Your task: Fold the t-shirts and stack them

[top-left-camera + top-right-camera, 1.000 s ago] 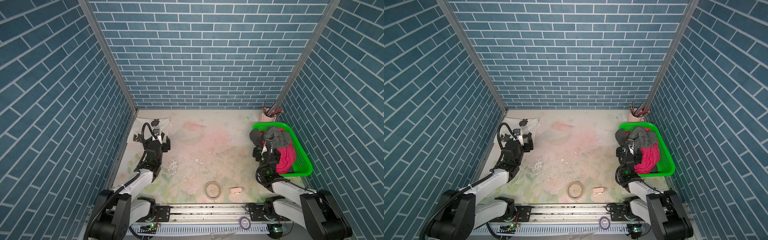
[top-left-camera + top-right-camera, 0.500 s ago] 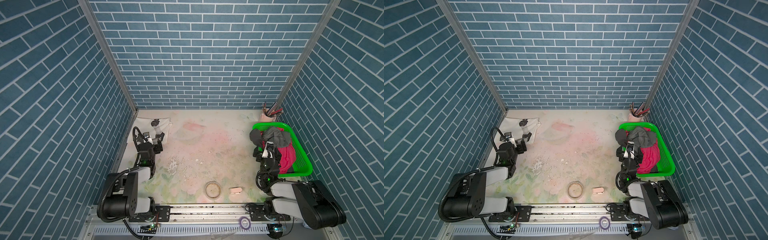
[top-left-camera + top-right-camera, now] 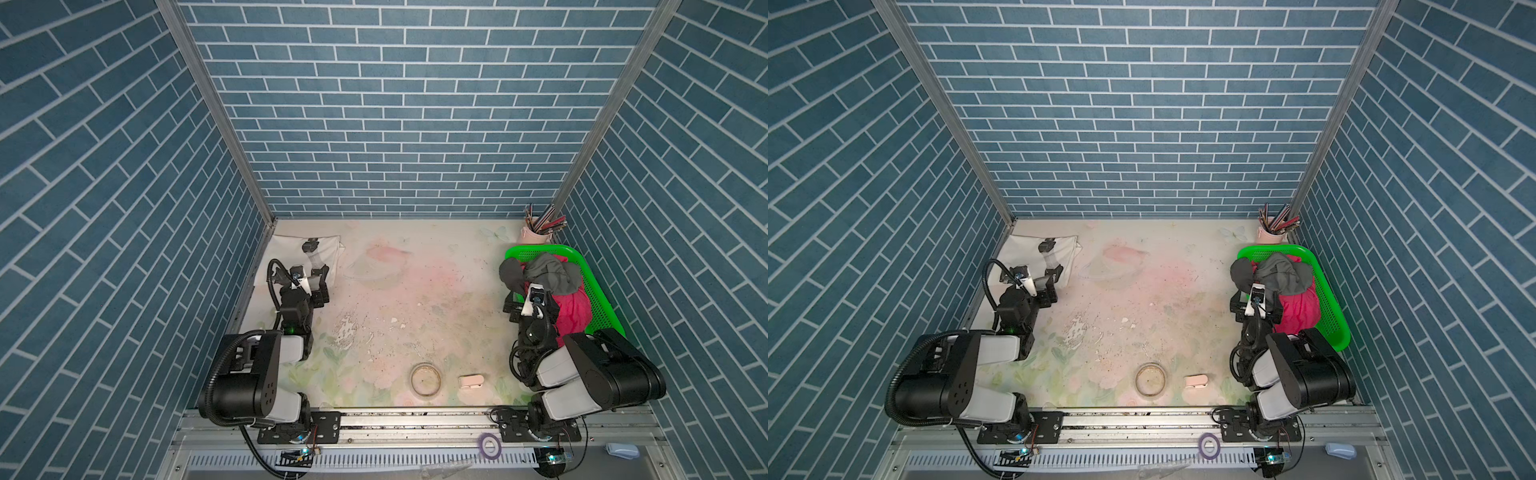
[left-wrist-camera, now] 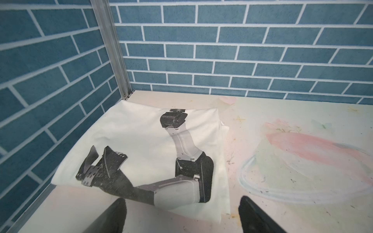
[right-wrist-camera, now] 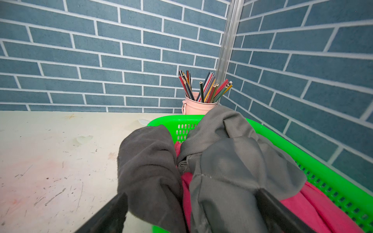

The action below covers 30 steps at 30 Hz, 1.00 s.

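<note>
A folded cream-white t-shirt [image 3: 291, 249] [image 3: 1025, 248] with a black and grey printed arm lies in the far left corner; in the left wrist view the t-shirt [image 4: 145, 133] lies just ahead of my fingers. My left gripper [image 3: 322, 284] [image 3: 1052, 284] [image 4: 181, 198] stands open at its near edge, holding nothing. Dark grey t-shirts [image 3: 540, 272] [image 3: 1281, 272] [image 5: 232, 161] and a magenta one [image 3: 575, 309] [image 5: 319, 205] are heaped in the green basket [image 3: 600, 299] [image 5: 333, 181]. My right gripper [image 3: 515, 307] [image 3: 1239, 307] [image 5: 191, 193] is open at the basket's left side, with grey cloth between its fingers.
A pink cup of pencils [image 3: 536, 235] [image 5: 198, 106] stands in the far right corner behind the basket. Near the front edge lie a round ring [image 3: 424, 379] and a small pink block [image 3: 471, 380]. Tiled walls close in on three sides.
Both arms have folded back, their elbows now bulking large near the front rail. The grippers have stayed open and almost in place, one by the cream shirt, one at the basket.
</note>
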{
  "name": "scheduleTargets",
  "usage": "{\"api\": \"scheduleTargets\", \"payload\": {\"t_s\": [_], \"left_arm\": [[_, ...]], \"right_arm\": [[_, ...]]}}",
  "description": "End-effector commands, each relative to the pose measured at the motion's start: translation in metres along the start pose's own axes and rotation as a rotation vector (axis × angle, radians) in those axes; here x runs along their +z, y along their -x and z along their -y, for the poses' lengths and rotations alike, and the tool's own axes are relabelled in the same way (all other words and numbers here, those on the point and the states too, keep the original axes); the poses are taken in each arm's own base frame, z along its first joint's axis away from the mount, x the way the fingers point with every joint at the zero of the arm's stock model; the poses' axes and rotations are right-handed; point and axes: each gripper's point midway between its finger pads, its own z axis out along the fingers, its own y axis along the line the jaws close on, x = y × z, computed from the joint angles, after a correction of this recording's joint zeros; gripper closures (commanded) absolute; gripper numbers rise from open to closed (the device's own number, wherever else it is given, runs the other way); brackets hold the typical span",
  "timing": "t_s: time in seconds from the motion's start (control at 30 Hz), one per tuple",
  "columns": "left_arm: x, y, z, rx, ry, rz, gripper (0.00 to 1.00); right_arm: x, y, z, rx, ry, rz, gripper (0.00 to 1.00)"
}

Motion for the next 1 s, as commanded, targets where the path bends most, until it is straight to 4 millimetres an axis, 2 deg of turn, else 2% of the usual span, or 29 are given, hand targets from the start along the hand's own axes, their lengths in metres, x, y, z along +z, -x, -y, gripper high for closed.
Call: {"api": "scheduleTargets", "payload": {"t_s": [0.0,0.13,0.23,0.37,0.53,0.6,0.97], "left_arm": [[-0.005,0.004,0.016,0.057,-0.048,0.069,0.11],[-0.004,0.002,0.019,0.085,-0.034,0.052,0.11],[-0.004,0.003,0.019,0.084,-0.033,0.053,0.12],[-0.003,0.002,0.019,0.082,-0.038,0.049,0.12],[-0.003,0.002,0.020,0.080,-0.043,0.047,0.12],[-0.002,0.003,0.019,0.080,-0.042,0.048,0.12],[-0.002,0.002,0.019,0.078,-0.043,0.046,0.11]], "right_arm": [[-0.001,0.013,-0.003,-0.011,0.027,0.058,0.01],[0.009,0.006,-0.004,0.011,0.066,0.011,0.01],[0.020,-0.007,0.003,0.077,0.084,-0.050,0.01],[0.029,-0.012,0.007,0.087,0.064,-0.061,0.01],[0.055,-0.025,0.010,0.111,0.040,-0.168,0.01],[0.056,-0.027,0.016,0.139,0.031,-0.181,0.01],[0.054,-0.026,0.016,0.134,0.033,-0.173,0.01]]}}
